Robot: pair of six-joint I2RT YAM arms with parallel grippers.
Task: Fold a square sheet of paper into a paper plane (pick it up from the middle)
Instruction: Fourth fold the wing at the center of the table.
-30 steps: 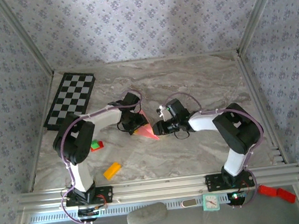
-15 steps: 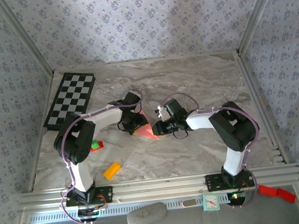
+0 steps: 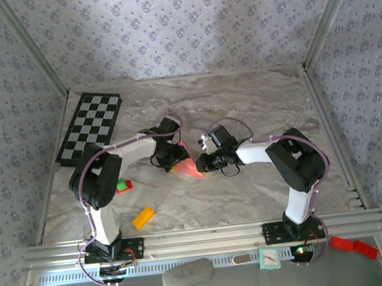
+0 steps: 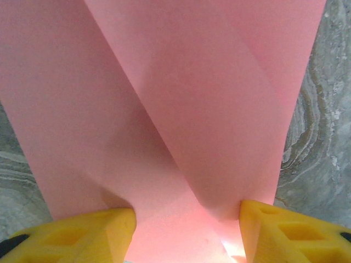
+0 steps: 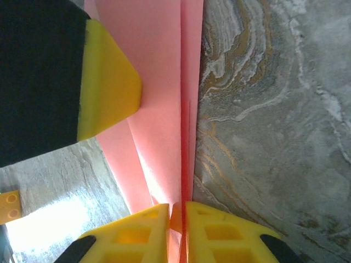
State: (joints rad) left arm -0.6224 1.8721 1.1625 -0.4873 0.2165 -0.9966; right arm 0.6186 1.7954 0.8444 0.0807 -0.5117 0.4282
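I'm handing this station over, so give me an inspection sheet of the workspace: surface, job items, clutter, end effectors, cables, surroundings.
Surface: marbled grey table; no spills seen.
Job's things: pink paper, partly folded with overlapping flaps, mid-table between the arms.
Clutter: orange block, red-and-green block, checkerboard at the far left.
End effectors: left end effector open, fingers straddling the paper; right end effector shut on the paper's creased edge.
Cables: lilac cables loop along both arms.
Surroundings: patterned walls; grey stone-like lump and red object beyond the front rail.
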